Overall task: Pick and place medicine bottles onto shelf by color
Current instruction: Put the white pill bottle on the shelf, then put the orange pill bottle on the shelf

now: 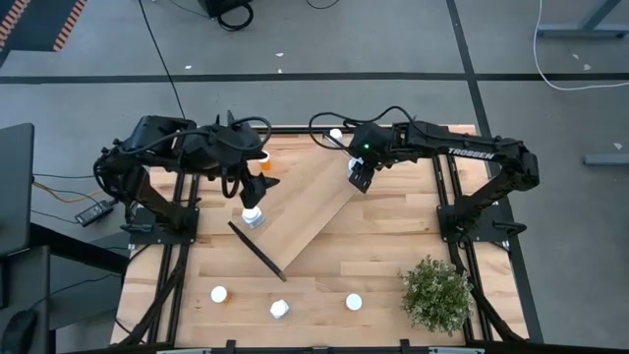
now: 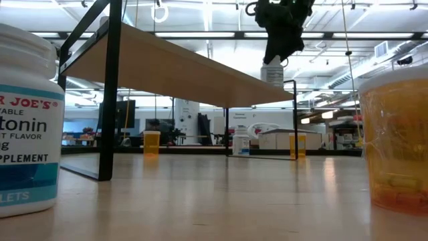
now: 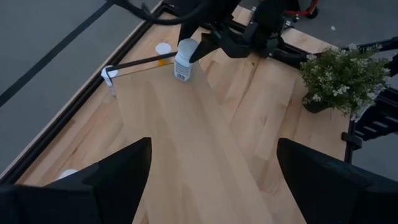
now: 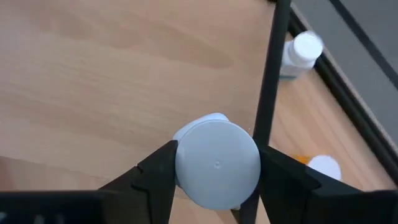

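Note:
The shelf (image 1: 305,211) is a long light-wood board lying slantwise across the table, its dark end panel (image 1: 257,251) toward the near left. My right gripper (image 1: 359,179) is over the shelf's far right end, shut on a white medicine bottle (image 3: 185,59). My left gripper (image 3: 214,180) hangs open and empty above the shelf's near left part. Under it a second white bottle (image 1: 254,217) stands on the board. Loose bottles stand on the table: three white-capped ones (image 1: 280,310) by the near edge, an orange one (image 1: 263,157) and a white cap (image 1: 336,134) at the far side. My right gripper pinches the white bottle's round cap (image 4: 181,163) between its two fingers (image 4: 158,171), one on each side. The fingers come down from above at a slant. The bottle hangs upright below them at the shelf's top (image 2: 271,84); whether its base touches the board I cannot tell.
A small potted plant (image 1: 437,293) stands at the near right. Under the raised shelf, two orange bottles (image 2: 152,142) and a white one (image 2: 241,142) show. A white bottle (image 4: 301,53) and an orange one (image 4: 323,167) stand on the table just past the shelf's end panel (image 4: 273,74).

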Robot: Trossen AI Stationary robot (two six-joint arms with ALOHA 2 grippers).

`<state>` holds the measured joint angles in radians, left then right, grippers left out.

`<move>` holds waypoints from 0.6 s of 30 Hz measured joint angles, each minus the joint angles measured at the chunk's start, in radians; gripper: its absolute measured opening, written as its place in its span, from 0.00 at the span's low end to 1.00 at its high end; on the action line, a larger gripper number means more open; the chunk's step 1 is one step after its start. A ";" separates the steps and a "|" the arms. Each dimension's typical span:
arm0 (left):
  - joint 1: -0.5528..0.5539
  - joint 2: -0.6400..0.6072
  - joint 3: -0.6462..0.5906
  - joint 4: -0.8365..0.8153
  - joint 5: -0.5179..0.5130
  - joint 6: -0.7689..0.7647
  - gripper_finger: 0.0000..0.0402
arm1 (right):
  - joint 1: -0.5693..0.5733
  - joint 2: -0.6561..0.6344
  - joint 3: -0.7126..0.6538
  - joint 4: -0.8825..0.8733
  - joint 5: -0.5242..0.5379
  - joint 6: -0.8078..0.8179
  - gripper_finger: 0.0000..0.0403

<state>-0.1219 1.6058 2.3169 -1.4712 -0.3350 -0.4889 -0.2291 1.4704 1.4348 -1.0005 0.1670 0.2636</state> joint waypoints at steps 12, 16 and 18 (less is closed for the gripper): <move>0.000 -0.002 0.000 -0.035 0.030 0.001 0.88 | 0.005 0.001 -0.004 0.049 -0.012 0.053 0.65; -0.007 -0.002 0.000 -0.094 0.033 0.008 0.88 | 0.005 0.001 0.044 0.045 -0.012 0.065 0.71; -0.015 -0.002 0.000 -0.100 0.033 0.011 0.88 | 0.005 0.001 0.078 0.021 -0.012 0.079 0.73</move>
<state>-0.1366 1.6035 2.3169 -1.5714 -0.3019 -0.4777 -0.2245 1.4715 1.5127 -0.9792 0.1551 0.3423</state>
